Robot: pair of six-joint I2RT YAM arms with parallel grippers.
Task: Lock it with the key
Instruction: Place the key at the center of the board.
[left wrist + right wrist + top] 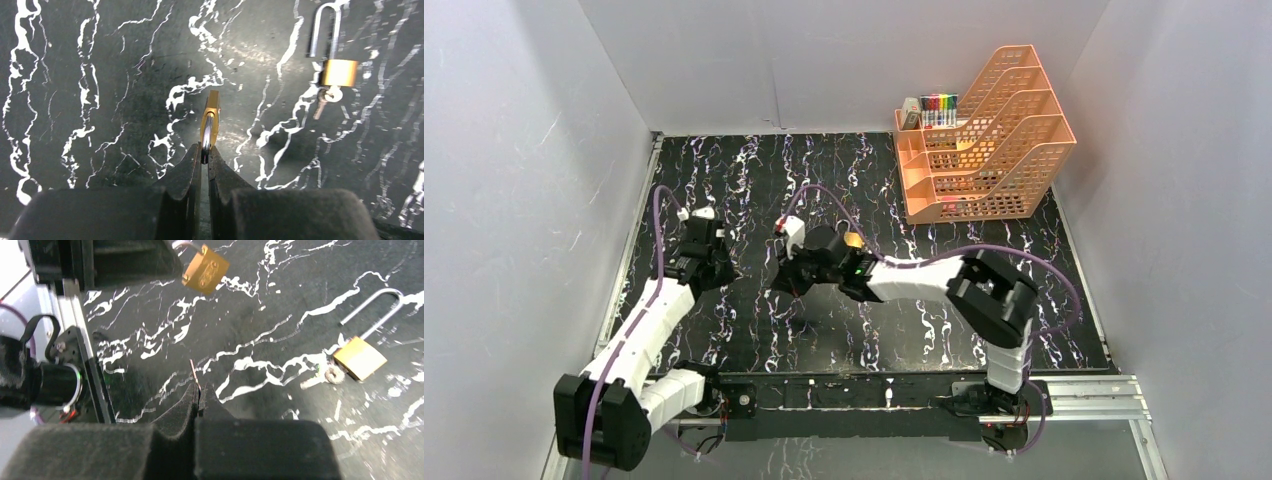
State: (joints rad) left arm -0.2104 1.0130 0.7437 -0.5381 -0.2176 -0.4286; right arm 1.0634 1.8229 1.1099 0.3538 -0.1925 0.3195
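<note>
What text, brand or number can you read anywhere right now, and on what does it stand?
No text can be read in any view.
On the held padlock: faint marks on its brass face, too blurred to read.
On the padlock on the table: no legible mark.
On the marker pens in the orange file rack: labels too small to read.

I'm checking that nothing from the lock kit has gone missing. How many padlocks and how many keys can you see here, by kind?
Padlocks: 2, the held padlock in the left hand and the lying padlock, its shackle open.
Keys: 2, the pinched key in the right hand and the ringed key at the lying padlock's base.
Total: 4
</note>
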